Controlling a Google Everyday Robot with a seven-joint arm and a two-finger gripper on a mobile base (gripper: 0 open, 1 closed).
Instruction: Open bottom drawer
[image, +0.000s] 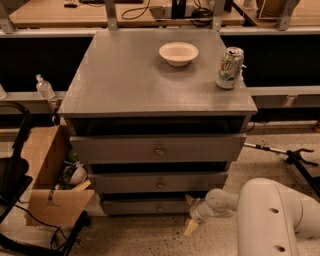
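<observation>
Reaching step: the hand (189, 215), fingers apart, hovers right of the knob (159, 205) on the bottom drawer (132, 206); next it likely must close its fingers at the drawer's right end.
</observation>
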